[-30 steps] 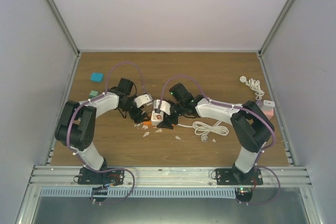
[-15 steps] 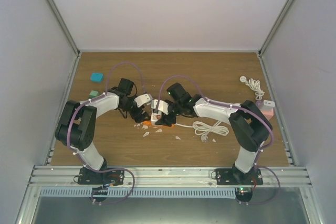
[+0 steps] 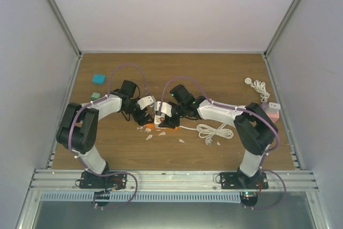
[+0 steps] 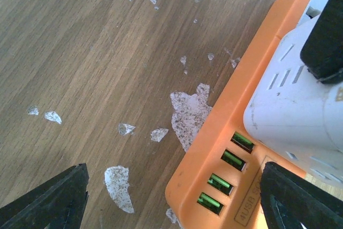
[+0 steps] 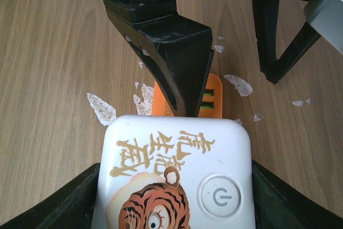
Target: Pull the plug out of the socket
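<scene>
Two tools: both at orange socket (image 4: 211, 154), middle of surface (image 3: 225, 73).
Left tool (image 4: 172, 186): wide open over socket's end, grasping nothing.
Right tool (image 5: 174, 199): clamped on white tiger-printed plug (image 5: 171, 154).

Right hand (image 3: 164, 121), with the white plug (image 3: 159, 116) in its grip, slightly farther left, nearer the left hand (image 3: 143, 116).

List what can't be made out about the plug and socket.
Right wrist: plug body hides its prongs, so seated or freed cannot be told.
Left wrist: socket cut off by the right and bottom edges; its full length is unseen.
Top: both too small, covered by the left gripper and right gripper.
</scene>
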`<state>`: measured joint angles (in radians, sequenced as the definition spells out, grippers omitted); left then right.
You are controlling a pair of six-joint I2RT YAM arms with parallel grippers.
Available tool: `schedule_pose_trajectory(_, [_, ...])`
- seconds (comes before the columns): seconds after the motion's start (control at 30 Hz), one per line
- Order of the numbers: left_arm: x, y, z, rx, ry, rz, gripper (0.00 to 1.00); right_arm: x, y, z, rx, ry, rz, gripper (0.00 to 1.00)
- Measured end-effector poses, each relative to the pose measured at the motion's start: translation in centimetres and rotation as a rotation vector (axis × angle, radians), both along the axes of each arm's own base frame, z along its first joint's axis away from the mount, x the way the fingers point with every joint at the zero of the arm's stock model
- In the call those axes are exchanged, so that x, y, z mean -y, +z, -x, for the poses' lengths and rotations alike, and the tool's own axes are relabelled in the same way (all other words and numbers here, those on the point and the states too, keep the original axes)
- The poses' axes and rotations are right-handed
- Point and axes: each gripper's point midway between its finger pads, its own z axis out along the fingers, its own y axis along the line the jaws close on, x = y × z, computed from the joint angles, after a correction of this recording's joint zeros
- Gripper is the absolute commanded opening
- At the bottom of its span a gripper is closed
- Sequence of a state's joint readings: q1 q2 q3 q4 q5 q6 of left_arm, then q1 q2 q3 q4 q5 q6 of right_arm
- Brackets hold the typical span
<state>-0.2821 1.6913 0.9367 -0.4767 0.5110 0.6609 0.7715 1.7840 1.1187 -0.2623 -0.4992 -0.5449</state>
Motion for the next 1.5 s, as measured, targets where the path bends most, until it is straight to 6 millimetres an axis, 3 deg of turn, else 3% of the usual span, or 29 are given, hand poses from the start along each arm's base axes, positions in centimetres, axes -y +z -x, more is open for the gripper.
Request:
schedule_pose_trajectory(0.3, [0.2,0.0,0.0,-0.005,0.002,0.005,0.86,0.2,0.2,0.0,-0.004,-0.013,0.004,0.46])
schedule_pose_trajectory(0.57, [0.5,-0.1,0.0,-0.007,0.002,0.011,0.85,-0.3,4.1,0.2,0.036,0.000,-0.076,0.45])
schedule_pose_trajectory(0.77, [0.5,-0.1,0.0,-0.007,0.001,0.011,0.85,-0.4,4.5,0.2,0.041,0.003,-0.086,0.44])
schedule_pose_trajectory(1.0, [0.4,0.1,-0.2,0.001,0.006,0.009,0.94,-0.3,4.9,0.0,0.043,-0.003,-0.093,0.43])
schedule_pose_trajectory(1.17, [-1.2,0.7,-0.4,-0.010,0.041,-0.007,0.99,0.5,6.3,-0.7,0.035,-0.028,-0.130,0.43])
schedule_pose_trajectory(1.3, [-2.2,4.4,-2.1,0.064,0.080,0.013,0.99,1.8,7.9,-2.0,0.028,-0.072,-0.171,0.43])
schedule_pose_trajectory(1.5, [-1.8,13.6,-3.8,0.288,0.085,0.101,0.99,4.3,10.3,-4.5,0.004,-0.175,-0.237,0.43])
